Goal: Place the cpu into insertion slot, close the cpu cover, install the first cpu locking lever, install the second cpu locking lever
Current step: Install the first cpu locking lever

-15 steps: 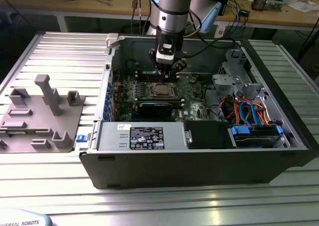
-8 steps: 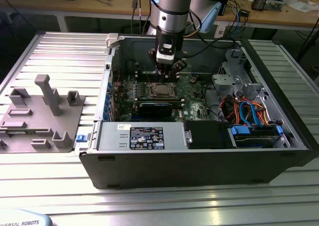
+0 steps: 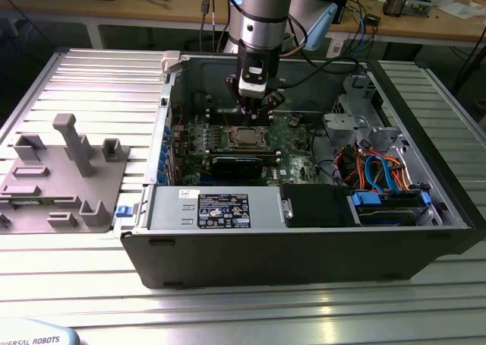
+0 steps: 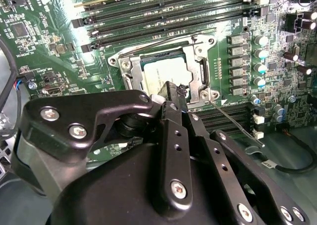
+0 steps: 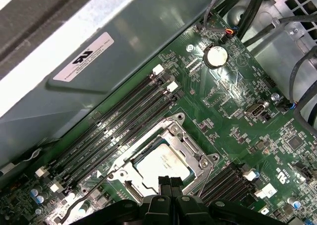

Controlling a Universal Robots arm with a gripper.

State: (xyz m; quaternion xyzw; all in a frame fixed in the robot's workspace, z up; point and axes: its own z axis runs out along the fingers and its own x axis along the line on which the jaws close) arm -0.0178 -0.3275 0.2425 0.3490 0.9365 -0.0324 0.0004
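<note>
The cpu (image 4: 163,71) shows a dull silver-grey square top and sits down in the insertion slot (image 4: 117,61). The slot's silvery rim is screwed to the green circuit board (image 5: 223,111) inside the open computer case (image 3: 304,261). The cpu cover (image 4: 197,69), a thin metal frame, lies flat around the chip, so the chip's top shows through the cut-out middle. The gripper (image 5: 169,181) hangs straight over the socket with its black fingertips pressed together and nothing between them. In both wrist views the tips hide one edge of the chip. A thin wire lever (image 4: 235,123) juts from a corner of the socket and runs slantwise over one bank of long memory slots. I cannot tell whether it is latched. More memory slots (image 5: 124,118) lie along the socket's other side, and a round coin battery (image 5: 215,56) sits farther off on the board. In the exterior view a long black card (image 3: 243,163) lies just in front of the socket, with the power supply box (image 3: 216,207) nearer the camera. A bundle of orange and blue cables (image 3: 376,166) fills the case toward the exterior view's right. A grey moulded tray (image 3: 61,181) rests on the ribbed table, well apart on the exterior view's left.
</note>
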